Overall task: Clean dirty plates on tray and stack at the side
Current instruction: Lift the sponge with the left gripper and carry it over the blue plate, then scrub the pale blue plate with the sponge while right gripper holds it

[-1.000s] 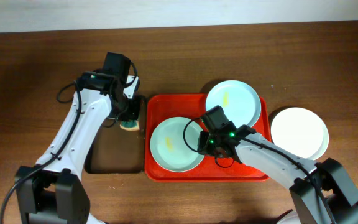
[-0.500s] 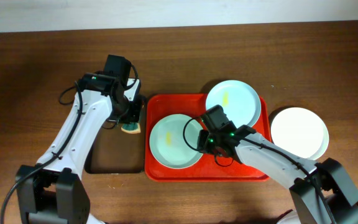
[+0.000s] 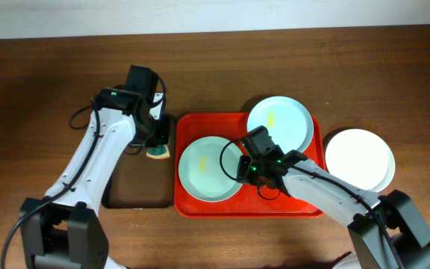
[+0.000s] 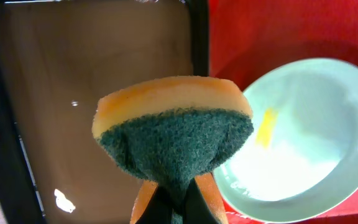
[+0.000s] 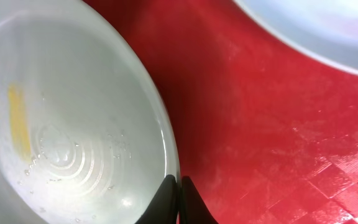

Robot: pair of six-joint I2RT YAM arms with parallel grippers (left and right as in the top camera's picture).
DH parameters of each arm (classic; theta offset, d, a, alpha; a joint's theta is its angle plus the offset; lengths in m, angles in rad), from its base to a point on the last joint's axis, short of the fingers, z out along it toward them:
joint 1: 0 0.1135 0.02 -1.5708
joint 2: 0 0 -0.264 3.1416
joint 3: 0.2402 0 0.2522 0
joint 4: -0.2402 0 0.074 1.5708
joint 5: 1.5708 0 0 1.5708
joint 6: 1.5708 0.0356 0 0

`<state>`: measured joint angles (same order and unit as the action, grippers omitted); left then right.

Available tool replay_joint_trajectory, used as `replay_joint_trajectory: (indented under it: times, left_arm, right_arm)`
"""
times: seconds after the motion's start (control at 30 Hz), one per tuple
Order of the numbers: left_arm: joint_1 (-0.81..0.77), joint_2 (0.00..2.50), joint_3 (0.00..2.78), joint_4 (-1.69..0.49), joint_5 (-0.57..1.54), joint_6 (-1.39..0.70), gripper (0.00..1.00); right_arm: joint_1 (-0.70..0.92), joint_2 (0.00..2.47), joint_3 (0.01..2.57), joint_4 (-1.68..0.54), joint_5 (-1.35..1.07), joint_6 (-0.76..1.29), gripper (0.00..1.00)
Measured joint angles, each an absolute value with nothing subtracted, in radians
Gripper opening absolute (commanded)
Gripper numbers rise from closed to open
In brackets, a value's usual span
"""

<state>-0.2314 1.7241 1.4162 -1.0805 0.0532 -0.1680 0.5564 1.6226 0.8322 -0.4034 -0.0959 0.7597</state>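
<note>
Green-faced orange sponge [image 4: 174, 124], clamped in my left pincer [image 4: 178, 208], hangs just left of the yellow-smeared pale round plate [image 3: 210, 169]; my right pincer [image 5: 178, 186] pinches its right rim.

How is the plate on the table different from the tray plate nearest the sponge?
The table plate is plain white; the tray plate has a yellow smear. The table plate sits beside the red tray; the tray plate lies in it. Nothing touches the table plate; the right pincer grips the tray plate's rim. Both are round and shallow.
</note>
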Motion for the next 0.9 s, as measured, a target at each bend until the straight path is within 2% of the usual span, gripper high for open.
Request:
replay_joint_trajectory:
  times: [0.27, 0.53, 0.9]
  left_arm:
    - [-0.389, 1.753, 1.416, -1.051, 0.112, -0.176, 0.0]
    - [-0.388, 1.972, 1.415, -0.976, 0.236, -0.052, 0.0]
    - [-0.411, 2.016, 1.343, -0.844, 0.235, -0.049, 0.0]
  right_arm:
    - [0.556, 1.623, 0.832, -0.403, -0.107, 0.743, 0.04]
    - [0.556, 1.623, 0.832, -0.407, -0.107, 0.733, 0.04]
    - [0.556, 1.623, 0.832, -0.407, -0.107, 0.733, 0.04]
